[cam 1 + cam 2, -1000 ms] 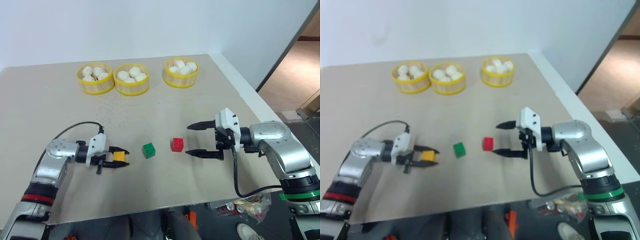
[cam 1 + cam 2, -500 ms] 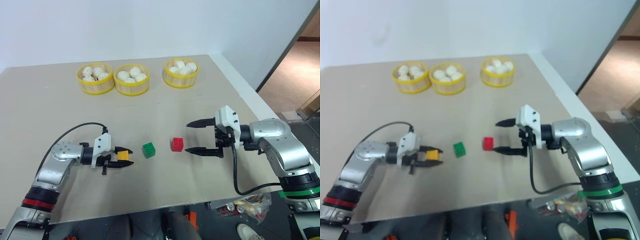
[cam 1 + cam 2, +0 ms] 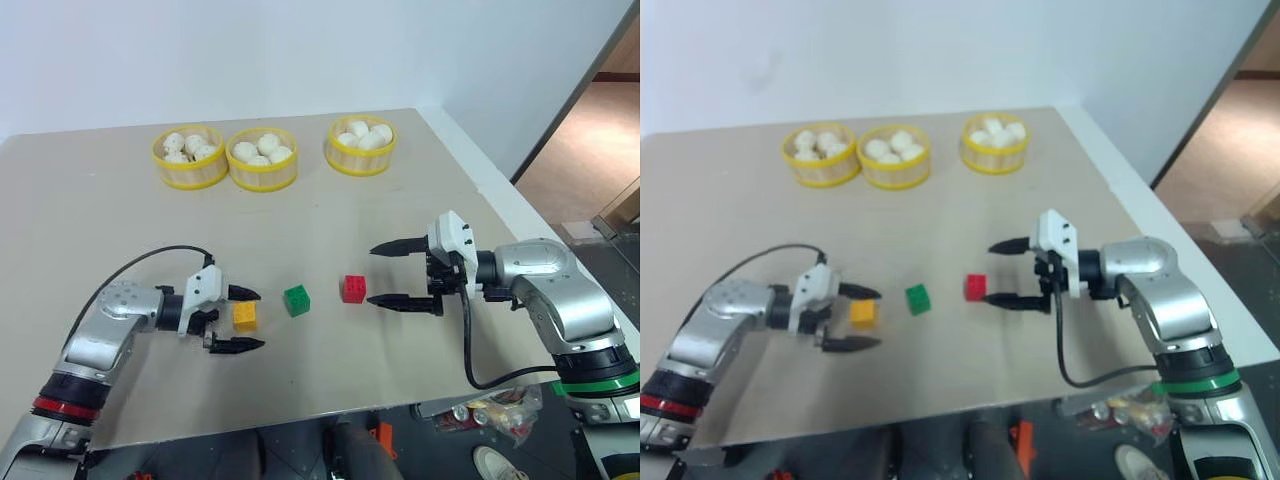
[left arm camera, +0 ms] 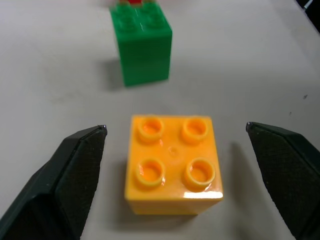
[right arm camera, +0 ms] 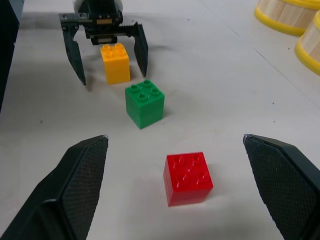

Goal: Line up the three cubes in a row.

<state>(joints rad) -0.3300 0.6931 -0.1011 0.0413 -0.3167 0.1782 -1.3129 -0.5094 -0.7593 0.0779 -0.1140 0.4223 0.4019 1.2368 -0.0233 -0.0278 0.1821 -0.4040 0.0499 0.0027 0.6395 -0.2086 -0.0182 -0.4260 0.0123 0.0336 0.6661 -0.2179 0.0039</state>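
My left claw (image 3: pixel 238 319) stands wide, its two black fingers flanking the yellow-orange cube (image 3: pixel 245 316) without touching it; the cube sits flat on the tabletop (image 3: pixel 120 230), studs up, free of any grip. Just to its right, with a small gap, stands the green cube (image 3: pixel 297 300), and a little further right the red cube (image 3: pixel 353 289), so the three run in a rough line across the tabletop, climbing slightly toward the red end. I judge the yellow-orange cube sits here because this spot continues the line the other two already make; in my left wrist view it looks squarely in front of the green one, with the red showing just behind. My right claw (image 3: pixel 401 274) is also spread wide and holds nothing, its fingertips just beside the red cube but apart from it, as if ready to nudge it if needed. The three yellow-rimmed baskets of white buns (image 3: pixel 263 158) stand well apart at the far side, out of the way. To me the row looks nearly done.
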